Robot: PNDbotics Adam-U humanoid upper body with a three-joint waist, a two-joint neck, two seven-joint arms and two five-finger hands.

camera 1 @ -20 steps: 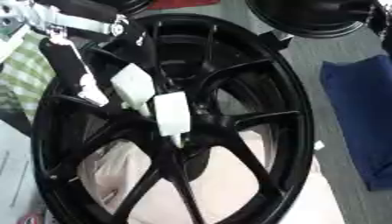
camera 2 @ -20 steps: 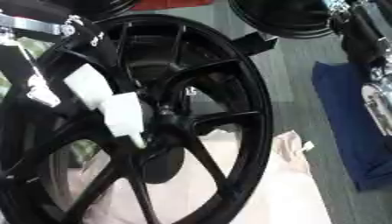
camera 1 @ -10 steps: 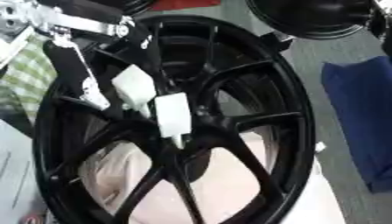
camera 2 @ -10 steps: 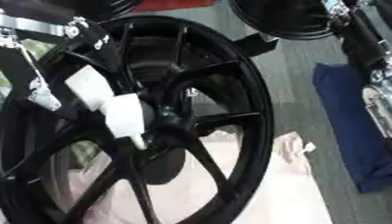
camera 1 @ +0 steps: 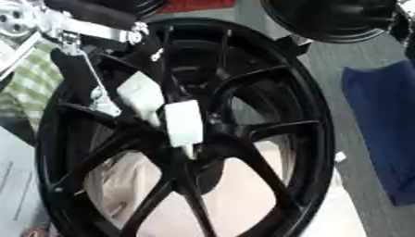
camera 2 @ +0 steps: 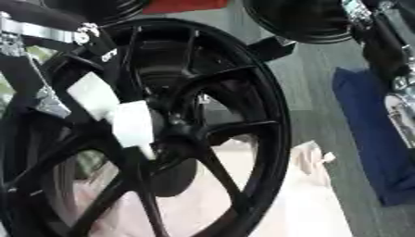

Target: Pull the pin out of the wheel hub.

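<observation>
A large black wheel point(camera 1: 317, 134) with several spokes fills both views, its hub point(camera 1: 217, 130) near the middle. My left arm comes in from the upper left, and my left hand point(camera 1: 144, 96) reaches across the spokes to the hub. Its white-padded fingertips point(camera 1: 183, 123) stand a little apart at the hub's centre. A short pale stub, the pin point(camera 1: 188, 151), shows just under the lower pad. Part of my right arm point(camera 2: 382, 46) shows at the right edge of the right eye view. Its hand is too blurred to make out.
A second black wheel point(camera 1: 332, 18) stands at the top right. A blue cloth point(camera 1: 387, 125) lies on the grey floor to the right. A pinkish cloth point(camera 1: 243, 190) lies under the wheel, and a green checked cloth point(camera 1: 32, 78) and paper point(camera 1: 16, 185) lie at the left.
None beyond a slight shift of the camera and of the left hand's knuckles to the right; the left hand stays at the hub.
</observation>
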